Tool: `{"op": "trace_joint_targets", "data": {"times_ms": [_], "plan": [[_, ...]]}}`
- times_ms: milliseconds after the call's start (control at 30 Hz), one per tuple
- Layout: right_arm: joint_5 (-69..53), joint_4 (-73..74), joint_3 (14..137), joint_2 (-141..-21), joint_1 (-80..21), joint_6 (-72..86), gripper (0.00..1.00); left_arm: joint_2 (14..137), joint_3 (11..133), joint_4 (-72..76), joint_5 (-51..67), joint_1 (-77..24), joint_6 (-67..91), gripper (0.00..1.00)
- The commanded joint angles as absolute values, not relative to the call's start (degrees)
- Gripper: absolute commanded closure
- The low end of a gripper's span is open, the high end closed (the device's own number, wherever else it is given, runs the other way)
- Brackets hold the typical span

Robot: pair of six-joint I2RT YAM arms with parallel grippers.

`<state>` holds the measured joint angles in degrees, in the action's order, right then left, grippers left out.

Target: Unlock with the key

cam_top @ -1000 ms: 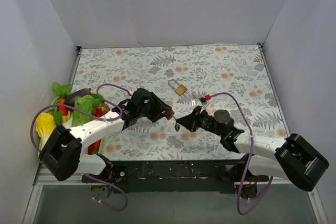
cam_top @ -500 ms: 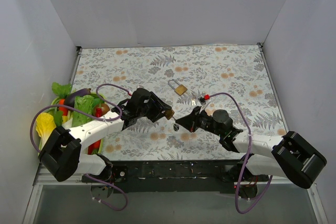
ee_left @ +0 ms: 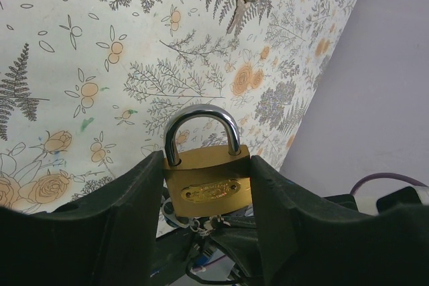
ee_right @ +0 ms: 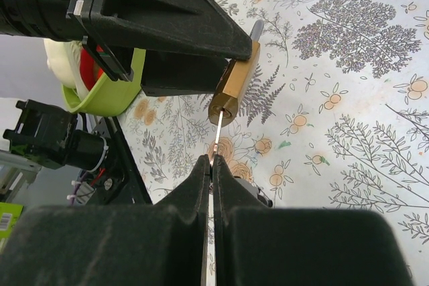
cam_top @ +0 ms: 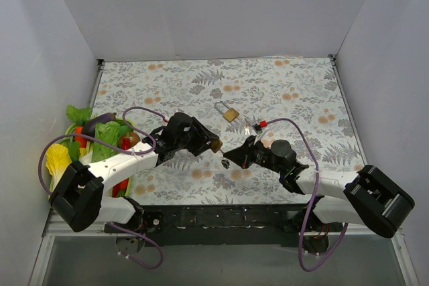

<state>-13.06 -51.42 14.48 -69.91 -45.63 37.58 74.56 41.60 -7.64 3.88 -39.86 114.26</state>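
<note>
My left gripper (cam_top: 214,144) is shut on a brass padlock (ee_left: 208,182), gripping its body by the sides, with the steel shackle pointing away from the wrist. My right gripper (ee_right: 212,162) is shut on a thin silver key (ee_right: 216,135). The key's blade points up at the padlock's bottom face (ee_right: 223,108), and its tip meets the keyhole there. In the top view the two grippers meet nose to nose near the table's front middle, with the right gripper (cam_top: 226,161) just below and to the right of the held padlock (cam_top: 216,145).
A second brass padlock (cam_top: 228,111) lies on the floral table behind the grippers, with a silver key bunch (cam_top: 260,124) to its right. A green basket of vegetables (cam_top: 100,140) stands at the left edge and also shows in the right wrist view (ee_right: 117,95). Purple cables loop over both arms.
My right gripper has barely moved, keeping the key at the held padlock's base. The left arm has stayed still.
</note>
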Motion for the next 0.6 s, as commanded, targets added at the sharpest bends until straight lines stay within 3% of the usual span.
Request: {"op": "trace_joint_targets", "data": {"times_ms": [0,567], "plan": [[-13.3,-55.9,17.1,-70.8,-45.9,37.9,0.99,71.7,41.4,-5.6,4.6,-39.7,132.0,1.00],[-7.6,-56.5,16.4,-71.4,-45.9,41.3,0.99,70.4,40.6,-4.4,3.4,-39.6,132.6,1.00]]}}
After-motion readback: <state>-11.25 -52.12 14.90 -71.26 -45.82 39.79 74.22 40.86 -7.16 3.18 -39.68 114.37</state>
